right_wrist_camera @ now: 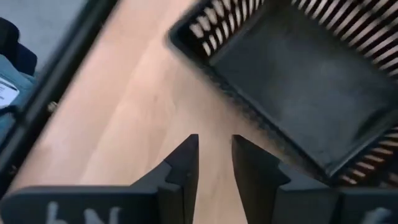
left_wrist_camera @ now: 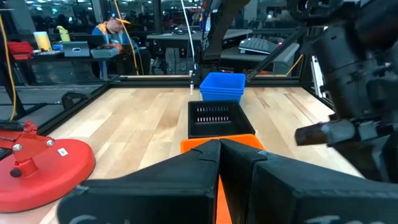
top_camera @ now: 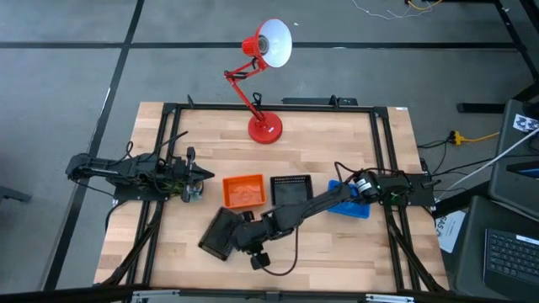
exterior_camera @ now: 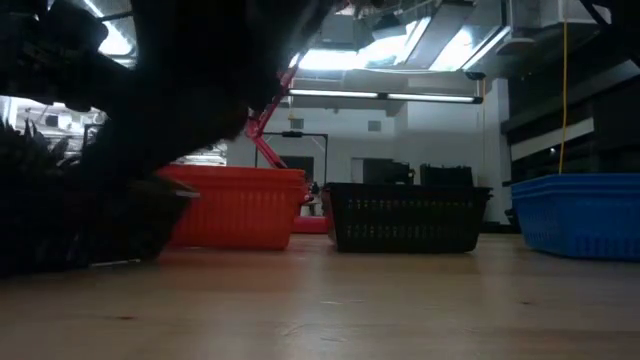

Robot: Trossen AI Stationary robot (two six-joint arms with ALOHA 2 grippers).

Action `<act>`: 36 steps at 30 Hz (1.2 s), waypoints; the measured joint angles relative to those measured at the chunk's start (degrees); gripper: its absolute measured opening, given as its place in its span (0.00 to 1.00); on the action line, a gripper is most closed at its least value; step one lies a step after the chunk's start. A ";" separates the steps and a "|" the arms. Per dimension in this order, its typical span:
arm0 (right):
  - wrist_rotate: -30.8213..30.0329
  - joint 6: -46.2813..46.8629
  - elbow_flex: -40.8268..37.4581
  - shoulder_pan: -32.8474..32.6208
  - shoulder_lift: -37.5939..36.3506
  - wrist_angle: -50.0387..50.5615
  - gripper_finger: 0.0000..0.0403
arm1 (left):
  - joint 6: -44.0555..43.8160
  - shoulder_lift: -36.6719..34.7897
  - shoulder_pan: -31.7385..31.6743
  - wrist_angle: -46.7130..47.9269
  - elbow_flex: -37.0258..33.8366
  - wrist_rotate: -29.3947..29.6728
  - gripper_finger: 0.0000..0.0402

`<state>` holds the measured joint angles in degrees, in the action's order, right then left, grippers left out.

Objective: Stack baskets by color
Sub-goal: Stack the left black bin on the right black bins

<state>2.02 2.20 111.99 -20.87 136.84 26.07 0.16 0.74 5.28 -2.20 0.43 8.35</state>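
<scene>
Black mesh, a loose basket (top_camera: 219, 234), lies tilted on the wood near the front edge of the table (top_camera: 328, 135), just beside my right gripper (right_wrist_camera: 214, 155). My right wrist view shows its rim and slatted wall close ahead of my fingers (right_wrist_camera: 186, 163), which stand a little apart with bare wood between them, holding nothing. I read the step as taking this basket and carrying it to the other black basket (top_camera: 290, 190), which sits between the orange basket (top_camera: 243, 190) and the blue basket (top_camera: 347, 204) in a row across the middle.

To do it well: bring one finger inside the near wall and one outside, pinch the rim square to its long side (a skewed bite would let the tray swing), lift clear of the orange one, then line the corners up before lowering.

My left gripper (left_wrist_camera: 219, 163) waits at the left side of the table, fingers pressed together and empty.

Hard to tell: whether each standing basket is one tray or several nested; I count four places, not nine trays. The low view is blocked on the left by my dark arm, so the loose basket's contact with the table is unseen. My arm also covers part of the blue basket from above.
</scene>
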 joint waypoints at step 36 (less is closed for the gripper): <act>-2.32 -31.20 4.82 3.72 0.10 -0.06 0.24 | 0.02 0.00 0.00 0.02 0.00 -0.11 0.00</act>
<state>-0.30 -29.00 116.81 -17.15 136.93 26.00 0.19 0.74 5.28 -2.17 0.43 8.24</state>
